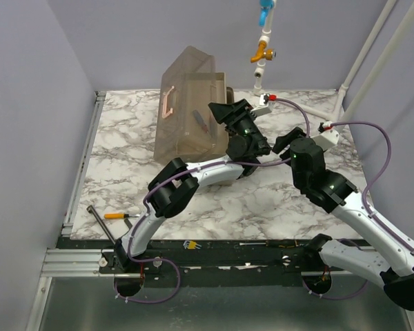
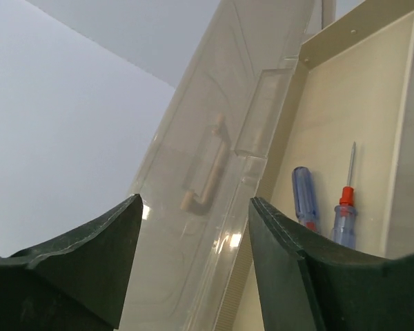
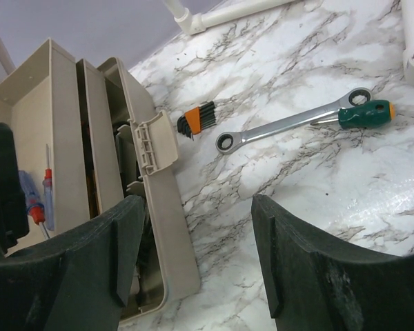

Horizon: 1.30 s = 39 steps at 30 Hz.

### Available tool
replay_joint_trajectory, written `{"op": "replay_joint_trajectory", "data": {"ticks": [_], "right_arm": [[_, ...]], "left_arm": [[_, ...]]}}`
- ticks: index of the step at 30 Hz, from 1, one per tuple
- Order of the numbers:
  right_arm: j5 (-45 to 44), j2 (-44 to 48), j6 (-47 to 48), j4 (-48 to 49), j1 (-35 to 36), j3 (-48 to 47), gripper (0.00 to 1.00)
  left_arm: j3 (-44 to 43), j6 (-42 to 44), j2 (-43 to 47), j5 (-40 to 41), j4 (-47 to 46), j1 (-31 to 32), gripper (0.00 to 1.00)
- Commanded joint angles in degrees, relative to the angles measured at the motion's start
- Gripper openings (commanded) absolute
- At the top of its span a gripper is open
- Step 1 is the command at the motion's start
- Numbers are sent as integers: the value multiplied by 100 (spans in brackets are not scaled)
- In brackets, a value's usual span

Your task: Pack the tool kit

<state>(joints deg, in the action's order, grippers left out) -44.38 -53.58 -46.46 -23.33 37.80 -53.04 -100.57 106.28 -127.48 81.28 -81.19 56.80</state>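
Note:
The translucent grey-brown toolbox (image 1: 190,103) stands open at the back of the table, its lid raised with the pink handle (image 1: 168,102). My left gripper (image 1: 224,114) is open and empty at the box's right side. In its wrist view the gripper (image 2: 194,201) faces the lid's inside and a beige tray (image 2: 331,117) that holds two blue-handled screwdrivers. My right gripper (image 1: 283,141) is open and empty; in its wrist view it (image 3: 196,203) hangs over the marble beside the box's beige latch side (image 3: 159,207).
An orange hex key set (image 3: 196,118), a ratchet wrench (image 3: 290,123) and a green-handled screwdriver (image 3: 364,114) lie right of the box. An orange-handled screwdriver (image 1: 117,216) and a dark-handled tool (image 1: 100,222) lie near the front left. White pipe framing (image 1: 345,89) stands back right.

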Motion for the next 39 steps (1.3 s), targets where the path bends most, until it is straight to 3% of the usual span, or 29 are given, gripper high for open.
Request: {"op": "replay_joint_trajectory", "data": {"ticks": [1, 10, 14, 17, 22, 26, 31, 39], "right_arm": [[-185, 88, 40, -75, 8, 34, 70], [-450, 159, 446, -275, 7, -269, 70], [-538, 433, 575, -223, 7, -249, 70], [-592, 631, 659, -229, 7, -266, 70], [-390, 1202, 1048, 458, 4, 155, 70], [-209, 1476, 1309, 747, 5, 371, 70], [-150, 1588, 1445, 798, 6, 487, 70], [684, 1558, 1649, 1122, 7, 803, 72]], "left_arm": [[-575, 236, -434, 192, -676, 86, 66], [-3083, 293, -1759, 751, -995, 394, 70], [-3144, -672, -1936, 868, -880, 543, 76], [-3153, -939, -1844, 856, -1019, 654, 78], [-2445, -1972, -951, 565, -1010, 797, 79], [-2048, -2029, -147, 22, -991, 808, 78], [-863, -2324, 1135, -584, -705, 815, 78], [1083, -3928, 2927, -914, 1093, 865, 78]]}}
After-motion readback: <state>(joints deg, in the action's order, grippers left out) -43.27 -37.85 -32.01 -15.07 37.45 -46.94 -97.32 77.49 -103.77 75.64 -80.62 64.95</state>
